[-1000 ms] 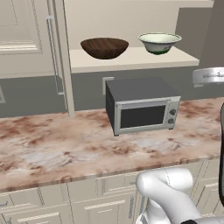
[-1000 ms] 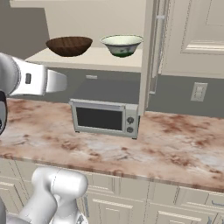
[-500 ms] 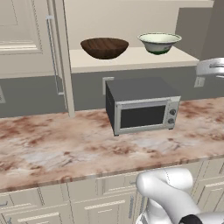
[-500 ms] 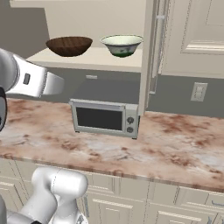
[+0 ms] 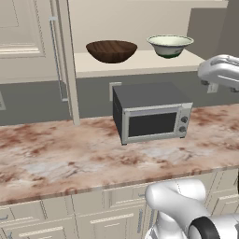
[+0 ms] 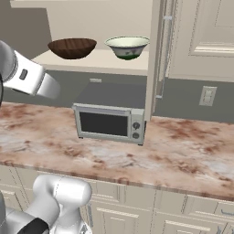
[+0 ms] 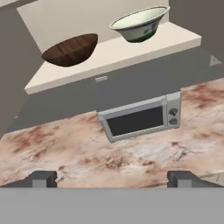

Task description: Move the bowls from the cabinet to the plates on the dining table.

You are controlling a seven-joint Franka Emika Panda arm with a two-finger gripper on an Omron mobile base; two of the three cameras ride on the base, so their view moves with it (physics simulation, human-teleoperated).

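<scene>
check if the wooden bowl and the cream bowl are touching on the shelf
Apart. The left base view shows a plain strip of bare shelf between the wooden bowl and the cream bowl; the right base view shows the same gap.

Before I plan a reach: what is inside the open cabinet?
On its shelf: a brown wooden bowl and a pale bowl, apart. Nothing else is on it.

Grey microwave on the marbled counter, door shut, dark window, two knobs on its right panel. White wall outlet on the grey backsplash, well right of the microwave. Smaller outlet behind it.
</scene>
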